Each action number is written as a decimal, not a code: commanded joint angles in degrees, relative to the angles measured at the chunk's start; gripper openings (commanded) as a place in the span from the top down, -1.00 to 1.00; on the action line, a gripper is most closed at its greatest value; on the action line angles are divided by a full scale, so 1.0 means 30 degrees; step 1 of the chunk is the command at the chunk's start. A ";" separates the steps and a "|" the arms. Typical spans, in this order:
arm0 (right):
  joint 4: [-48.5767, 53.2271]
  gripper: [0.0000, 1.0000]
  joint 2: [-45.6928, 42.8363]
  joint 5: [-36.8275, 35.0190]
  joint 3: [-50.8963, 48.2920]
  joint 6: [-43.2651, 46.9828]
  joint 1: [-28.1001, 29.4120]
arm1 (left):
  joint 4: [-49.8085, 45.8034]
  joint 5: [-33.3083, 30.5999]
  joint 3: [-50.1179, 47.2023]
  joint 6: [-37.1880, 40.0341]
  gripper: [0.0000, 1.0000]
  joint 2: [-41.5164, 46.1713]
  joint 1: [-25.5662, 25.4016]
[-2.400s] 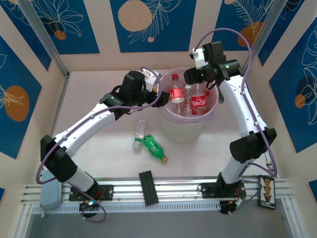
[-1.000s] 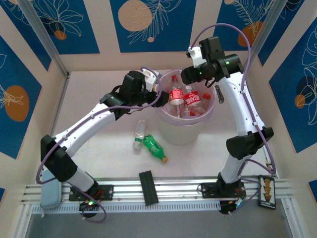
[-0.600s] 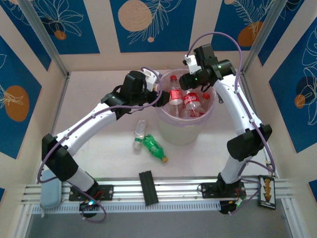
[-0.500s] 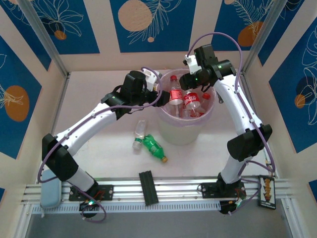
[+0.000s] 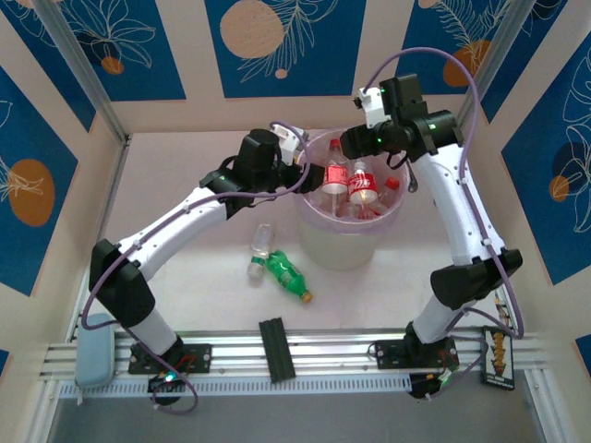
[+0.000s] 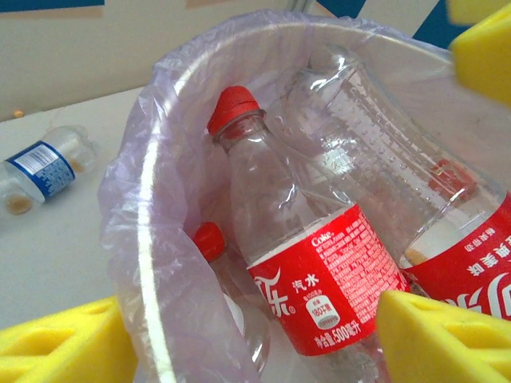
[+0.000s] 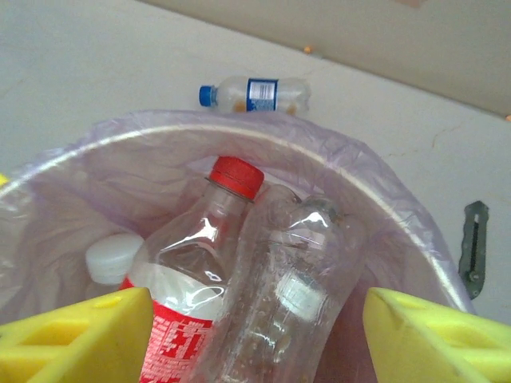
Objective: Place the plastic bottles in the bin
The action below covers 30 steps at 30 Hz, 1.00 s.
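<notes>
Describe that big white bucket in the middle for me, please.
The bin is a round, cream-white bucket, seemingly plastic, standing upright on the table toward its far side. A translucent lilac bag lines it and folds over the rim. Inside, clear bottles with red labels lean against the lining.

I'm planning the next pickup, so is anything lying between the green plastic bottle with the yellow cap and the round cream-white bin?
Nothing visible does. The green plastic bottle lies on the white table, in front of the round cream-white bin. The small clear plastic bottle lies beside it on the left, off that path.
</notes>
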<state>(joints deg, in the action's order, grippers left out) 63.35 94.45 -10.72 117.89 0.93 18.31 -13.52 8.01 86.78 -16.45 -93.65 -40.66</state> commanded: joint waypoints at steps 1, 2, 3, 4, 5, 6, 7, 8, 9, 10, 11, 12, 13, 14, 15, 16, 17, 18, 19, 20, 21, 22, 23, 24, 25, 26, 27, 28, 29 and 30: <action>-0.0676 -0.45 -0.1067 0.0545 -0.0587 -0.0378 -0.0341 | -0.0006 0.0914 0.0485 0.0280 -0.62 -0.0263 -0.0584; -0.0916 -0.45 -0.1285 0.0926 -0.0842 -0.0517 -0.0523 | -0.0033 0.0835 0.0580 0.0479 -0.68 -0.0101 -0.0595; -0.1187 -0.45 -0.1507 0.1317 -0.1099 -0.0670 -0.0683 | -0.0130 0.0739 0.0653 0.0695 -0.74 0.0119 -0.0562; -0.1544 -0.48 -0.1791 0.1842 -0.1453 -0.0895 -0.0872 | -0.0235 0.0616 0.0739 0.0981 -0.80 0.0406 -0.0536; -0.1932 -0.48 -0.2063 0.2410 -0.1840 -0.1128 -0.1074 | -0.0345 0.0433 0.0777 0.1223 -0.86 0.0758 -0.0504; -0.2319 -0.49 -0.2297 0.2877 -0.2178 -0.1331 -0.1232 | -0.0409 0.0316 0.0779 0.1438 -0.91 0.1109 -0.0464; -0.2722 -0.51 -0.2553 0.3338 -0.2582 -0.1556 -0.1373 | -0.0561 0.0162 0.0751 0.1676 -0.95 0.1543 -0.0404; -0.3171 -0.52 -0.2772 0.3596 -0.2965 -0.1745 -0.1494 | -0.0685 -0.0122 0.0700 0.1968 -0.97 0.2024 -0.0361; -0.3495 -0.57 -0.2917 0.3749 -0.3237 -0.1850 -0.1529 | -0.0811 -0.0389 0.0614 0.2213 -0.98 0.2484 -0.0359; -0.3786 -0.60 -0.3063 0.3885 -0.3465 -0.1960 -0.1604 | -0.1021 -0.0727 0.0477 0.2492 -1.00 0.3049 -0.0288; -0.3962 -0.63 -0.3150 0.3952 -0.3601 -0.2050 -0.1664 | -0.1332 -0.1061 0.0309 0.2694 -1.00 0.3615 -0.0246; -0.4105 -0.65 -0.3203 0.4011 -0.3682 -0.2095 -0.1649 | -0.1575 -0.1468 0.0108 0.2830 -1.00 0.4103 -0.0169; -0.4265 -0.69 -0.3240 0.4046 -0.3742 -0.2167 -0.1687 | -0.1912 -0.1828 -0.0182 0.2997 -1.00 0.4689 -0.0093; -0.4384 -0.72 -0.3284 0.4142 -0.3809 -0.2242 -0.1705 | -0.2227 -0.2281 -0.0524 0.3056 -1.00 0.5294 0.0007; -0.4491 -0.75 -0.3329 0.4256 -0.3844 -0.2290 -0.1725 | -0.2526 -0.2580 -0.0898 0.3065 -1.00 0.5770 0.0103; -0.4635 -0.78 -0.3358 0.4358 -0.3900 -0.2399 -0.1745 | -0.2913 -0.2965 -0.1312 0.2926 -1.00 0.6290 0.0245; -0.4801 -0.81 -0.3389 0.4476 -0.3991 -0.2491 -0.1744 | -0.3354 -0.3304 -0.1860 0.2544 -1.00 0.6779 0.0496; -0.4894 -0.85 -0.3414 0.4553 -0.4020 -0.2540 -0.1757 | -0.3677 -0.3402 -0.2453 0.2077 -1.00 0.7183 0.0726; -0.4939 -0.88 -0.3392 0.4649 -0.4051 -0.2591 -0.1749 | -0.4044 -0.3213 -0.3168 0.1462 -1.00 0.7638 0.0981; -0.4982 -0.90 -0.3369 0.4650 -0.4049 -0.2674 -0.1759 | -0.4508 -0.3008 -0.4080 0.0931 -1.00 0.8029 0.1208; -0.5090 -0.92 -0.3379 0.4715 -0.4122 -0.2732 -0.1745 | -0.4878 -0.2957 -0.4790 0.0544 -1.00 0.8302 0.1362; -0.5290 -0.93 -0.3385 0.4749 -0.4232 -0.2838 -0.1758 | -0.5558 -0.2978 -0.5510 0.0146 -1.00 0.8574 0.1507; -0.5481 -0.94 -0.3383 0.4907 -0.4354 -0.2949 -0.1737 | -0.6158 -0.3063 -0.6146 -0.0235 -1.00 0.8746 0.1613; -0.5650 -0.95 -0.3388 0.5040 -0.4432 -0.3070 -0.1749 | -0.6578 -0.3051 -0.6681 -0.0595 -1.00 0.8895 0.1681; -0.5827 -0.96 -0.3378 0.5230 -0.4558 -0.3214 -0.1751 | -0.6818 -0.2982 -0.7391 -0.1032 -1.00 0.9095 0.1750; -0.5985 -0.97 -0.3387 0.5432 -0.4671 -0.3341 -0.1739 | -0.6774 -0.2787 -0.8205 -0.1514 -1.00 0.9309 0.1862; -0.6122 -0.98 -0.3414 0.5588 -0.4773 -0.3427 -0.1744 | -0.6514 -0.2637 -0.8996 -0.1969 -1.00 0.9480 0.1991; -0.6199 -0.98 -0.3374 0.5721 -0.4840 -0.3473 -0.1753 | -0.6071 -0.2265 -0.9895 -0.2469 -1.00 0.9589 0.2234; -0.6187 -0.99 -0.3358 0.5770 -0.4871 -0.3503 -0.1743 | -0.5525 -0.1817 -1.0720 -0.2921 -1.00 0.9596 0.2433; -0.6108 -0.99 -0.3332 0.5803 -0.4871 -0.3474 -0.1744 | -0.5050 -0.1540 -1.1364 -0.3223 -1.00 0.9528 0.2559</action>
<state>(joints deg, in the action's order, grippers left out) 46.65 85.89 4.19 103.98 -8.25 13.34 -29.47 0.71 56.23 -20.58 -66.43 -34.44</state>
